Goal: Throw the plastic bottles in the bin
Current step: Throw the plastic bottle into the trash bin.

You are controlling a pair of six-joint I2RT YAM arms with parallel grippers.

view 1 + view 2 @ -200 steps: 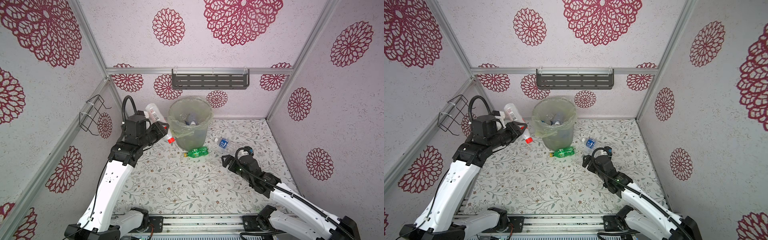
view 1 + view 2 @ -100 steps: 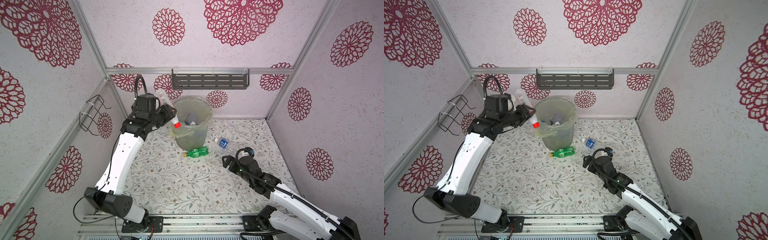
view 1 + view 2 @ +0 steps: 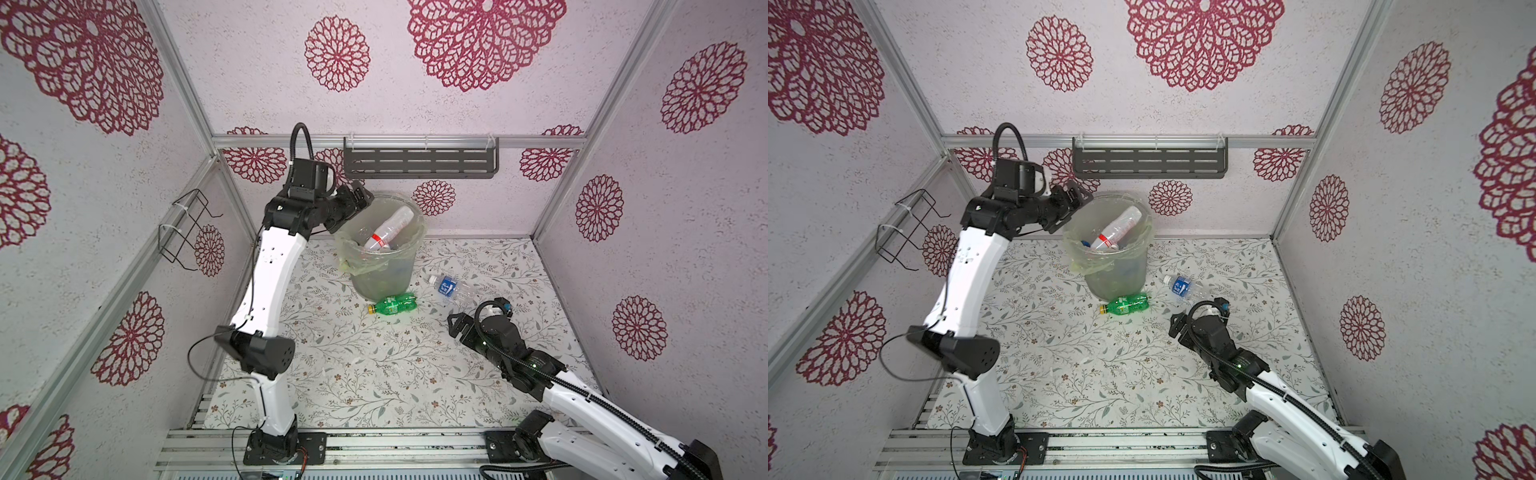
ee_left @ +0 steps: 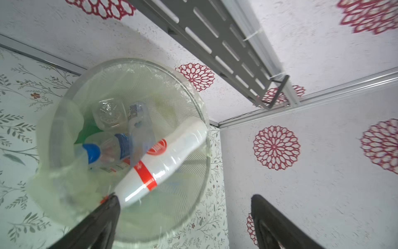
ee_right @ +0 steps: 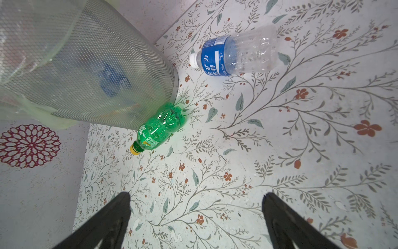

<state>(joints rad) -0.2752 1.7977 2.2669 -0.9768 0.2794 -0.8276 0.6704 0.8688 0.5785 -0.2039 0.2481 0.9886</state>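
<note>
We have just opened our left gripper (image 3: 351,208) wide, empty now, dropping the white bottle (image 3: 390,228) into the bin (image 3: 382,282); the green bottle (image 3: 392,304) and clear bottle (image 3: 451,287) remain.

Bright, even, diffuse light fills the scene; shadows on the floor (image 3: 374,370) are faint and soft. Both top views are sharp. The left wrist view shows motion blur, strongest at its edges and on the white bottle (image 4: 172,155). The right wrist view is crisp, with glints on the green bottle (image 5: 159,127)
</note>
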